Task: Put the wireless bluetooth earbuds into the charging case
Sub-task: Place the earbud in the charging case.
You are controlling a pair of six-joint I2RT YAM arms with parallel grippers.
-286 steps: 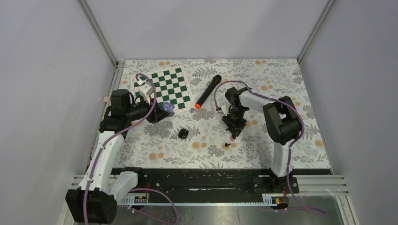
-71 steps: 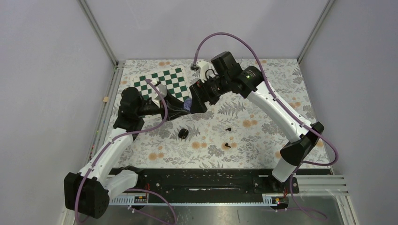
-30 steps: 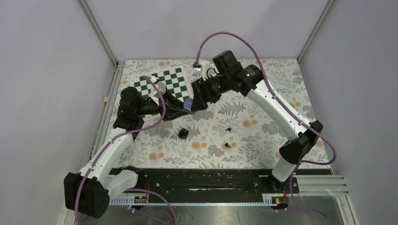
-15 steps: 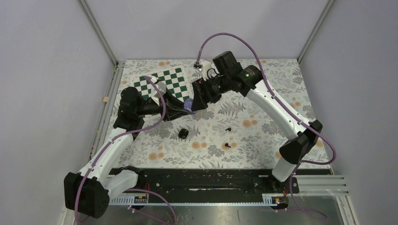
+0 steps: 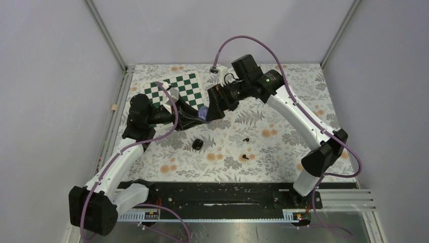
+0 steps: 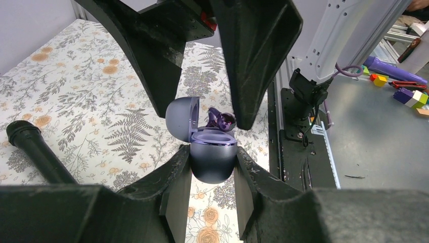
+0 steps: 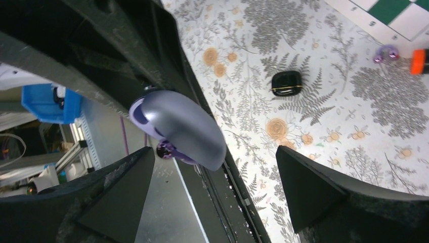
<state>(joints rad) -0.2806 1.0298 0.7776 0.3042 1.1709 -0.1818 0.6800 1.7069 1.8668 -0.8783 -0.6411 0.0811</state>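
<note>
My left gripper is shut on the purple charging case, held upright above the table with its lid swung open. A pale purple earbud sticks up, tilted, out of the case's mouth. My right gripper hangs open over the case, its fingers either side of the lid, with one tip right beside the bud. A second purple earbud lies on the table. Two black earbuds lie on the floral cloth. Both grippers meet at the case.
A shut black charging case lies left of the black buds. The green chessboard sits at the back left. A black marker with an orange tip lies under my right arm. Grey walls enclose the table.
My right gripper's jaws have spread wider around the case, and the right arm has moved far up and across. The left arm and the case have moved up and across.
</note>
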